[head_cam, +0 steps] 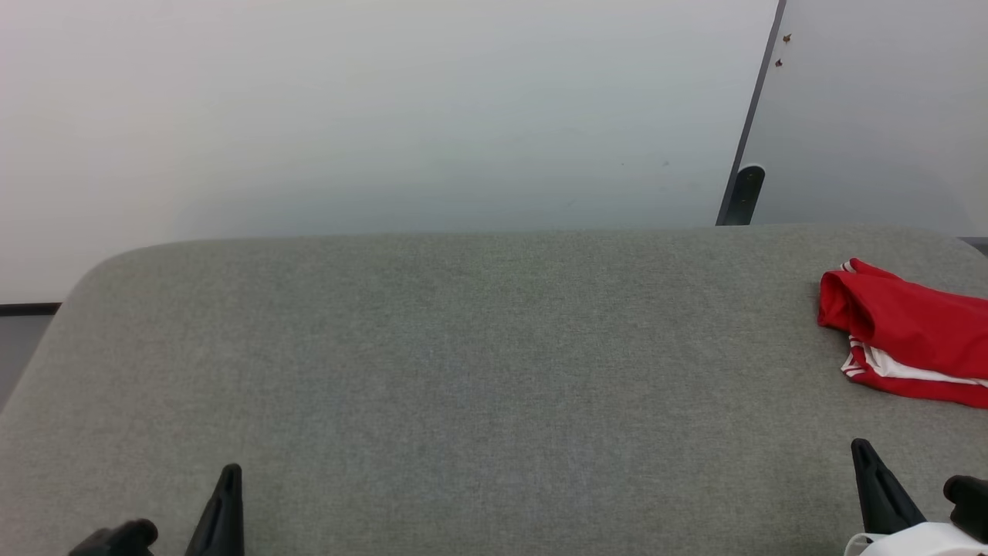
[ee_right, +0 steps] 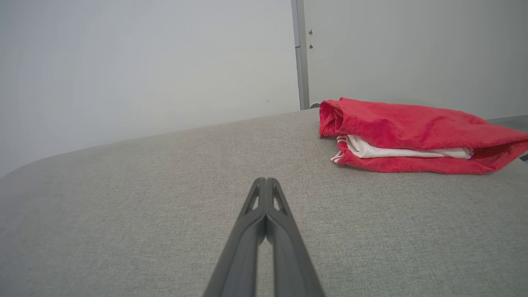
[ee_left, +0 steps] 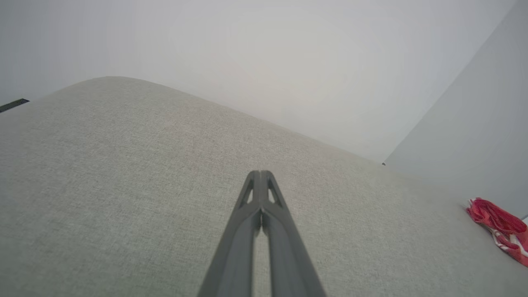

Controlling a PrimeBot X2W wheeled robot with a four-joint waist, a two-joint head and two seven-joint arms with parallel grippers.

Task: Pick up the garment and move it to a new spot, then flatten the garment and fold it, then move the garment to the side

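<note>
The garment (head_cam: 911,336), red with a white sleeve layer and white stripes showing in the fold, lies folded at the right edge of the grey surface; it is also in the right wrist view (ee_right: 412,134) and small in the left wrist view (ee_left: 501,229). My right gripper (ee_right: 266,181) is shut and empty, hovering near the front right, short of the garment and to its left. In the head view it stands at the bottom right (head_cam: 861,452). My left gripper (ee_left: 260,175) is shut and empty over bare fabric at the front left (head_cam: 230,472).
The grey fabric-covered surface (head_cam: 463,371) has rounded far corners and ends against a pale wall (head_cam: 386,108). A dark vertical strip (head_cam: 752,123) divides the wall from a panel at the back right, above the garment.
</note>
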